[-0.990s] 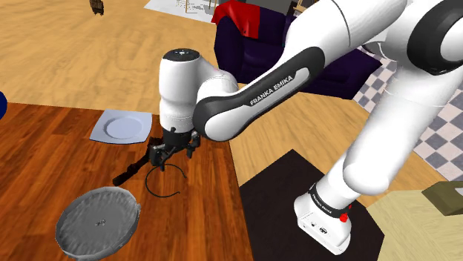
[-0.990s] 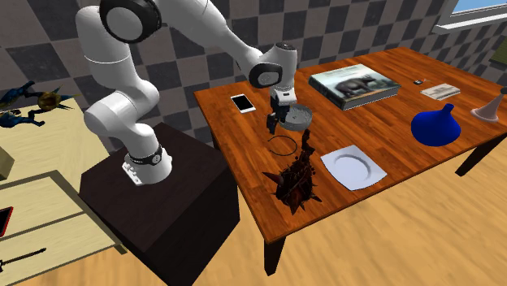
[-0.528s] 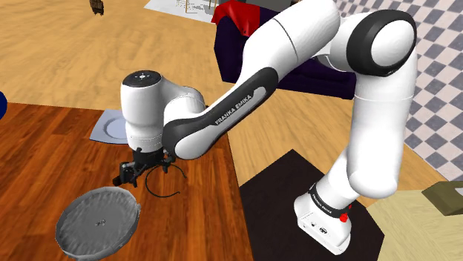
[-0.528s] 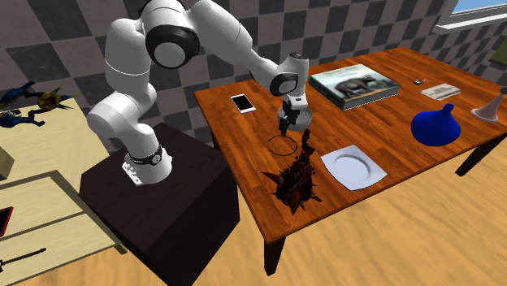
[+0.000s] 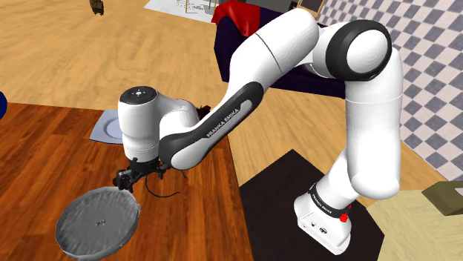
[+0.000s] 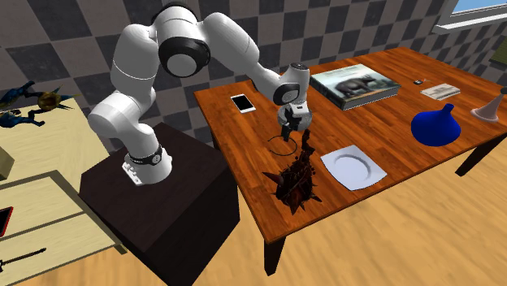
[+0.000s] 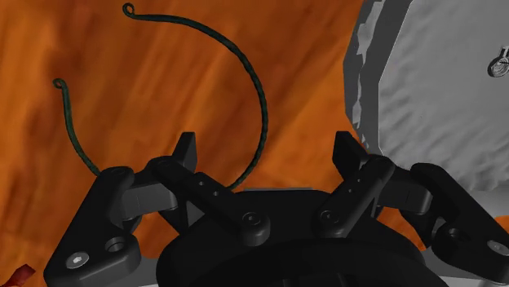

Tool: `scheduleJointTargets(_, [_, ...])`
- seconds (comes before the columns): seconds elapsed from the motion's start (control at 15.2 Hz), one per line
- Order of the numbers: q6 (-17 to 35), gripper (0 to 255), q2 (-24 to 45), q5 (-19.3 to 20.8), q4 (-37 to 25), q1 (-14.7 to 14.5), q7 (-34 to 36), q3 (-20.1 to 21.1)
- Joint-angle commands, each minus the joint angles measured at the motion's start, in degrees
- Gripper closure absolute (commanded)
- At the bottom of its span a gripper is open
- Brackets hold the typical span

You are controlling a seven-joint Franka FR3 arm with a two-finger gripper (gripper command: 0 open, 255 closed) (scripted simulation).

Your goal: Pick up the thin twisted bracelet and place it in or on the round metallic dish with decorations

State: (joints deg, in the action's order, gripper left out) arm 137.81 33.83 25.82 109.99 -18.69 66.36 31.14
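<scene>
The thin dark twisted bracelet (image 7: pixel 263 98), an open ring, lies flat on the wooden table (image 5: pixel 44 156). In the wrist view part of its arc runs between my fingers without touching them. The round grey dish (image 5: pixel 98 222) with a small ornament at its centre sits just beside it, and its rim (image 7: pixel 367 73) is close to one finger. My black gripper (image 5: pixel 137 176) hangs open low over the bracelet (image 5: pixel 167 197), at the dish's near edge. From the second exterior view the gripper (image 6: pixel 289 128) stands just above the ring (image 6: pixel 280 153).
A white plate (image 5: pixel 122 126) lies behind the gripper in the shoulder view. In the second exterior view a dark spiky object (image 6: pixel 296 175) sits right next to the bracelet, with a white plate (image 6: pixel 353 168), a book (image 6: pixel 353 85), a phone (image 6: pixel 242 102) and a blue cone (image 6: pixel 436 126) around.
The arm has swung toward the shoulder view's left and its elbow has come lower. The gripper moved from beside the bracelet toward the dish's rim, staying open. The bracelet has not moved.
</scene>
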Motion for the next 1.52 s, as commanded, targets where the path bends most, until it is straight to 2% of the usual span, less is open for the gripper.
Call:
scheduleJointTargets(0.0, [0.2,0,1.0,0.2,0.3,-0.4,0.1,-0.1])
scheduleJointTargets(0.46, [0.2,0,1.0,0.2,0.3,-0.5,0.1,-0.1])
scheduleJointTargets(0.53, [0.4,255,0.8,0.2,0.6,-0.4,0.2,-0.1])
scheduleJointTargets(0.99, [0.2,255,1.0,0.2,0.2,-0.8,0.5,-0.1])
scheduleJointTargets(1.45, [-2.2,255,-1.9,-1.8,0.5,0.7,-1.2,1.5])
